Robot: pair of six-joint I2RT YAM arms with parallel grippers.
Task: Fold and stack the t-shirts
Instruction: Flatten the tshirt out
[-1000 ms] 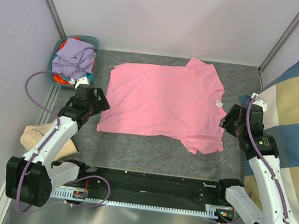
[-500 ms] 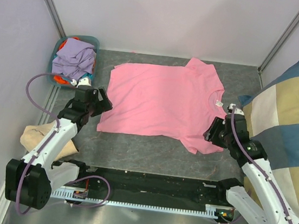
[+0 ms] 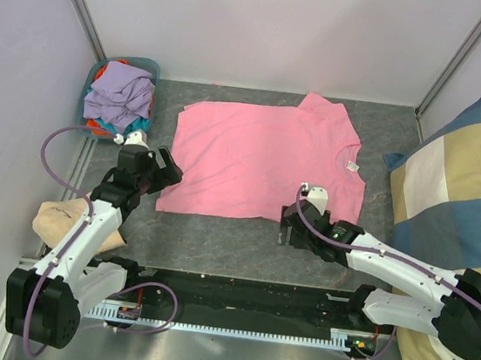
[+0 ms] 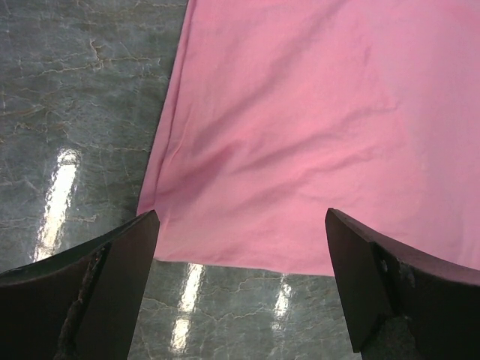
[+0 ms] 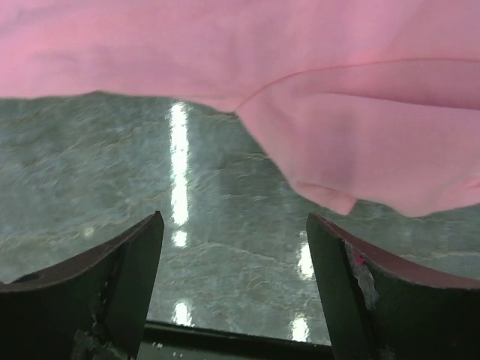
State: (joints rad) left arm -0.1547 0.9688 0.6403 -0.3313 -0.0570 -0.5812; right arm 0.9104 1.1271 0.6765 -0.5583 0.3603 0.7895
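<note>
A bright pink t-shirt (image 3: 260, 160) lies spread flat on the grey table, its white neck label to the right. My left gripper (image 3: 166, 173) hovers open over the shirt's near left hem corner. In the left wrist view that hem (image 4: 225, 247) lies between and just ahead of my left gripper (image 4: 240, 281). My right gripper (image 3: 292, 232) stands open at the shirt's near edge, beside the near sleeve. The right wrist view has the sleeve (image 5: 375, 150) just ahead of the right gripper (image 5: 234, 289), with bare table between the fingers. More t-shirts, lavender (image 3: 118, 90) on top, are heaped in a basket.
The teal basket (image 3: 149, 67) stands at the back left corner. A large blue-and-cream checked cushion (image 3: 459, 189) fills the right side. A beige cloth (image 3: 64, 222) lies at the near left. A black rail (image 3: 243, 299) runs along the table's near edge.
My right arm has swung left from beside the collar to the near sleeve, low over the table, and its jaws have widened. The left gripper has edged slightly towards the hem corner.
</note>
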